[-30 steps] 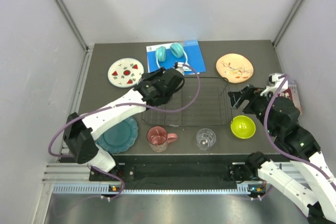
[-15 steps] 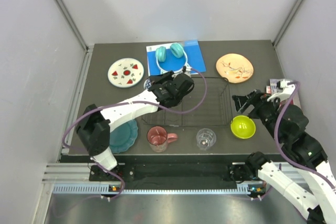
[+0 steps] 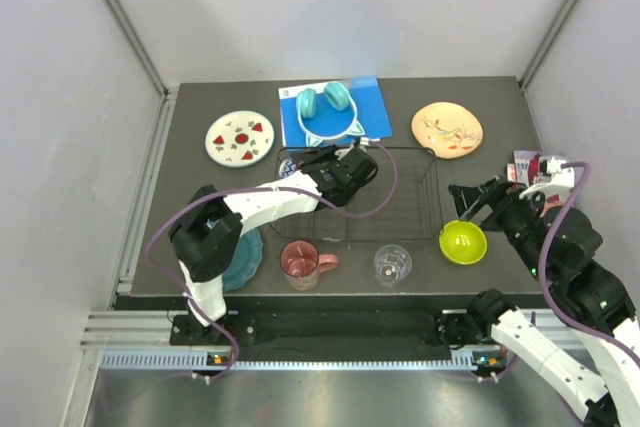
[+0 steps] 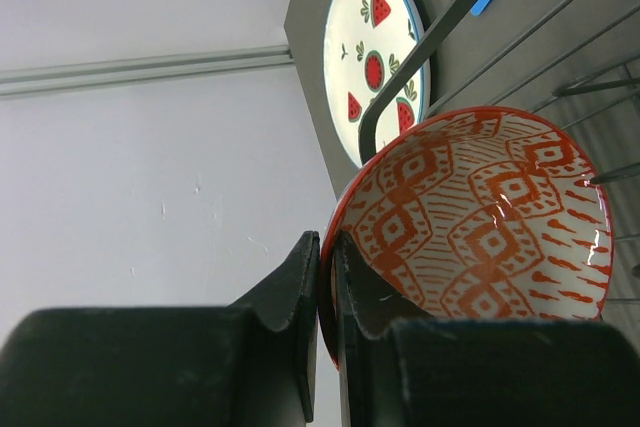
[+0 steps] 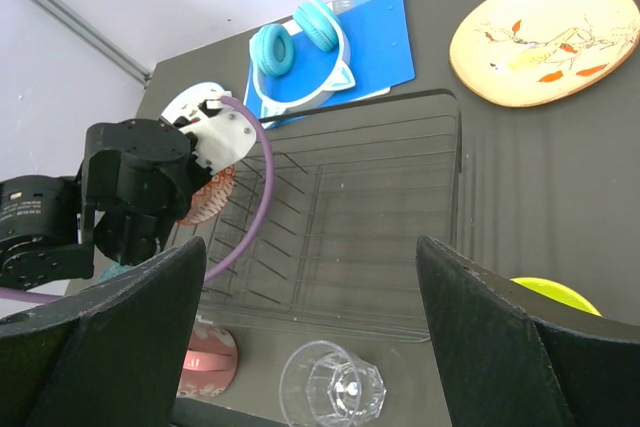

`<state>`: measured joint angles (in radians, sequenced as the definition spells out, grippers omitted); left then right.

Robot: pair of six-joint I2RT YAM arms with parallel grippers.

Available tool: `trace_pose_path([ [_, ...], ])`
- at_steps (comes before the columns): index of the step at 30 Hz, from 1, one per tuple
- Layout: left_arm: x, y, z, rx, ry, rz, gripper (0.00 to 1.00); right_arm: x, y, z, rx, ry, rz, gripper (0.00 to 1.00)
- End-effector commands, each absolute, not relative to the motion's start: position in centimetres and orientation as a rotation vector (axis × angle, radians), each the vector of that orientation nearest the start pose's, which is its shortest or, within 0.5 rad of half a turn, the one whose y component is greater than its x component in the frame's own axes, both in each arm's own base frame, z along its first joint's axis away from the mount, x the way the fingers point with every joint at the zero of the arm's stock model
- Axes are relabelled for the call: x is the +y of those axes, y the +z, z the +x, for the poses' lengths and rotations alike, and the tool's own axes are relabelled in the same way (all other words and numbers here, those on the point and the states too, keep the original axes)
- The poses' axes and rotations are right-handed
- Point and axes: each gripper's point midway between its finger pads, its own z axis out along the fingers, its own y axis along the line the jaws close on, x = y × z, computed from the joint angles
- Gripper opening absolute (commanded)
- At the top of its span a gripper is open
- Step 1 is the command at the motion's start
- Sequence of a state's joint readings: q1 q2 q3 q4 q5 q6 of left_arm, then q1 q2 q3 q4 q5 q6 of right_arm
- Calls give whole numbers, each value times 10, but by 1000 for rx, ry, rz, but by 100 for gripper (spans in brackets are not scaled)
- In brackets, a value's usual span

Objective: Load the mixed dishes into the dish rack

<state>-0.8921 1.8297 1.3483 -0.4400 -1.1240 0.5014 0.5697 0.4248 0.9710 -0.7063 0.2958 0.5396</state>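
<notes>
Left jaws pinch small patterned bowl point(image 4: 480, 217) by rim, held tilted over dish rack point(image 3: 400, 192) left edge, mid-frame, so you can slot it. Right jaws wide apart, empty.

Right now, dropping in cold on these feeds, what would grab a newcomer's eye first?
The orange-red small patterned bowl stands out first, its rim pinched in the left jaws at the left end of the dish rack. Next come the teal cat-ear headphones, lying on the blue book at the table's far edge, odd among dishes. The right jaws hang open beside the lime-green bowl.
</notes>
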Motion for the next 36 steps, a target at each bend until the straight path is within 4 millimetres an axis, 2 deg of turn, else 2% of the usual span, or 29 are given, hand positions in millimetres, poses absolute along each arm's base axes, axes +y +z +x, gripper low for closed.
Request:
trace_pose_path([
  [1,-184,185,377,1864,1187,874,0,77,346,176,1698,593,209,85],
  [7,-180,162,379,1899,1228,897,0,78,345,176,1704,597,205,86],
  [13,-185,154,381,1940,1194,923,1,80,347,177,1707,599,200,87],
  [14,-186,155,381,1943,1188,920,50,80,347,177,1707,599,198,87],
  [15,-187,159,382,1940,1182,912,62,80,347,178,1710,596,198,87],
  [16,-187,162,382,1937,1183,912,91,81,346,178,1710,597,195,88],
  [17,-187,165,383,1934,1181,906,99,82,347,177,1712,601,189,88],
  [22,-189,194,381,1935,1120,871,99,79,339,182,1755,540,184,88],
  [26,-191,230,379,1932,1023,813,99,57,300,190,1942,285,222,84],
  [27,-190,242,378,1927,984,795,99,49,277,187,2050,180,221,83],
  [28,-189,247,374,1937,969,800,99,40,273,187,2072,107,245,86],
  [29,-189,264,373,1932,923,768,99,35,262,185,2120,51,248,87],
  [31,-190,274,367,1952,848,773,99,24,243,171,2205,-34,269,92],
  [32,-188,292,364,1937,801,734,99,22,238,167,2229,-45,273,93],
  [33,-188,301,363,1930,764,720,99,18,230,157,2270,-64,292,93],
  [36,-179,337,362,1905,656,642,99,26,225,143,2349,0,317,93],
])
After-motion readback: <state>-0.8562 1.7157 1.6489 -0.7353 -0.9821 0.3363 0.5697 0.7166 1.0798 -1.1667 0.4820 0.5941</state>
